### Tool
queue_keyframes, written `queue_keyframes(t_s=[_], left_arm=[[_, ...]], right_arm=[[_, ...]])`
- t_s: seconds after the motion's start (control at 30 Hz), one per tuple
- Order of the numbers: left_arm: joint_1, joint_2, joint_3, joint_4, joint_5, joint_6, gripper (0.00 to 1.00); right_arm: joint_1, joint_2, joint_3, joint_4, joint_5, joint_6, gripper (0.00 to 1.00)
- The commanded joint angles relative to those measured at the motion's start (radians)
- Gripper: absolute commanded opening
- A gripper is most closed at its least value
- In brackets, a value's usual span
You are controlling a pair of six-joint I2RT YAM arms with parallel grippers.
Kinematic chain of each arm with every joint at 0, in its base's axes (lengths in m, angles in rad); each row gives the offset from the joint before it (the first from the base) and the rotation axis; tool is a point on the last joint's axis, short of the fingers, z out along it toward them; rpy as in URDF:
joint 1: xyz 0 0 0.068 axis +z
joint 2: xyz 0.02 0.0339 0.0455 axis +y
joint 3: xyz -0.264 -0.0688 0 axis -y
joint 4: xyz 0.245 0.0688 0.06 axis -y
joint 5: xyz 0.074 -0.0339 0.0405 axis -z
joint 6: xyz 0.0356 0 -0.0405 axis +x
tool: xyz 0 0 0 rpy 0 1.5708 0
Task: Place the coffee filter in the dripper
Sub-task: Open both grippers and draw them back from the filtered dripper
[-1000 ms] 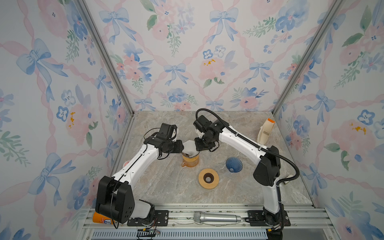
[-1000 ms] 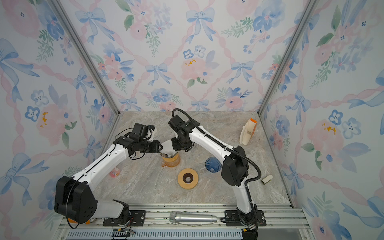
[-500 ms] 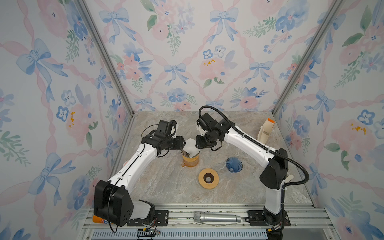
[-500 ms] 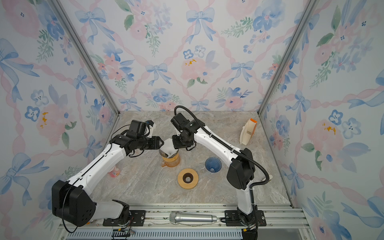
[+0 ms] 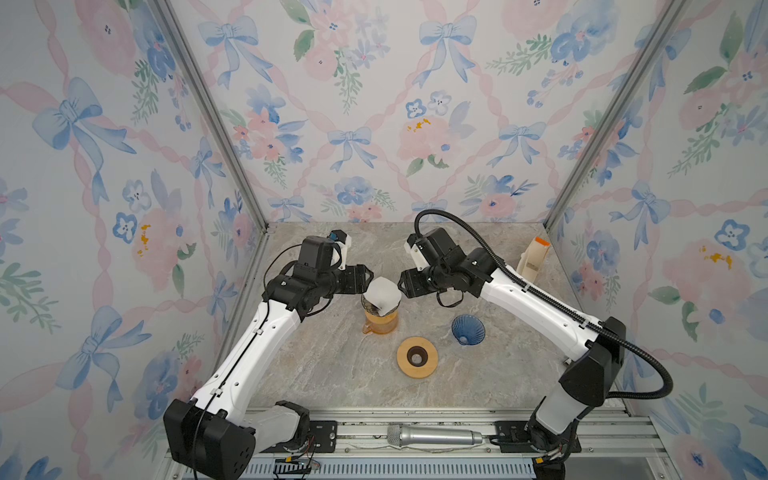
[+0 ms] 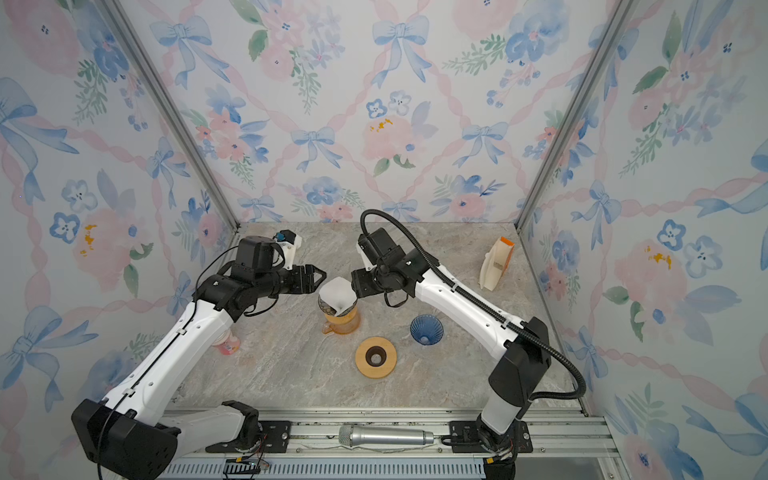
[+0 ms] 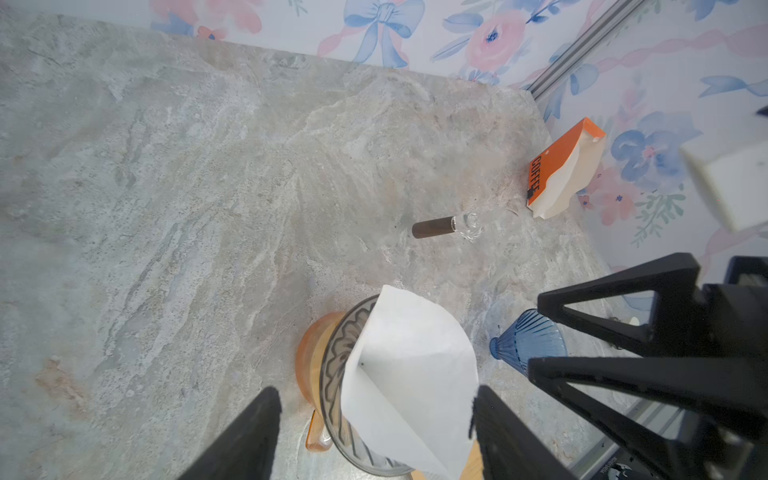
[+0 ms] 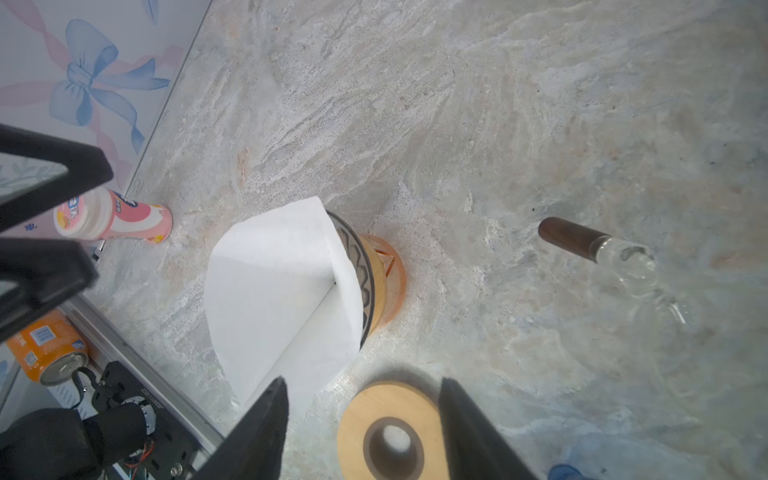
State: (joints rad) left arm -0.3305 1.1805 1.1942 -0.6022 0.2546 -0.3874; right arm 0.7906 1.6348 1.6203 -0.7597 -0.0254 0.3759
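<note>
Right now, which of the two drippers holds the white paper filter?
The grey dripper atop the orange carafe; the blue dripper lies empty on the table.

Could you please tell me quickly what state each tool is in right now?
Left tool: open, holding nothing.
Right tool: open, holding nothing.

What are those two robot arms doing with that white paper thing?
They're setting up coffee. The white paper filter sits in the dripper on top of the orange jug, poking up out of it a bit crooked. The left gripper and right gripper hang on either side of it, both open, and neither is pinching the paper. A blue cone and a wooden ring lie on the table nearby.
</note>
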Motion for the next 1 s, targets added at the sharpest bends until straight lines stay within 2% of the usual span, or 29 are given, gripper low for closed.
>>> queue_keyframes(t_s=[0.0, 0.33, 0.6, 0.77, 0.8, 0.9, 0.97], left_arm=[[-0.009, -0.059, -0.012, -0.016, 0.039, -0.025, 0.76], [-0.07, -0.251, -0.176, -0.016, 0.08, -0.137, 0.76], [-0.209, -0.377, -0.343, -0.013, -0.004, -0.279, 0.76], [-0.3, -0.407, -0.445, 0.023, -0.041, -0.364, 0.76], [-0.318, -0.419, -0.483, 0.044, -0.049, -0.381, 0.76], [-0.344, -0.453, -0.569, 0.138, -0.051, -0.43, 0.77], [-0.357, -0.477, -0.615, 0.178, -0.061, -0.451, 0.79]], right_arm=[[-0.008, -0.093, -0.07, 0.099, 0.033, -0.063, 0.64], [-0.006, -0.314, -0.301, 0.101, 0.036, -0.086, 0.67], [0.007, -0.499, -0.52, 0.124, 0.025, -0.079, 0.66], [0.037, -0.544, -0.595, 0.115, 0.043, -0.118, 0.67], [0.043, -0.552, -0.609, 0.119, 0.051, -0.12, 0.68], [0.069, -0.579, -0.65, 0.135, 0.103, -0.114, 0.84], [0.085, -0.603, -0.68, 0.165, 0.104, -0.126, 0.88]])
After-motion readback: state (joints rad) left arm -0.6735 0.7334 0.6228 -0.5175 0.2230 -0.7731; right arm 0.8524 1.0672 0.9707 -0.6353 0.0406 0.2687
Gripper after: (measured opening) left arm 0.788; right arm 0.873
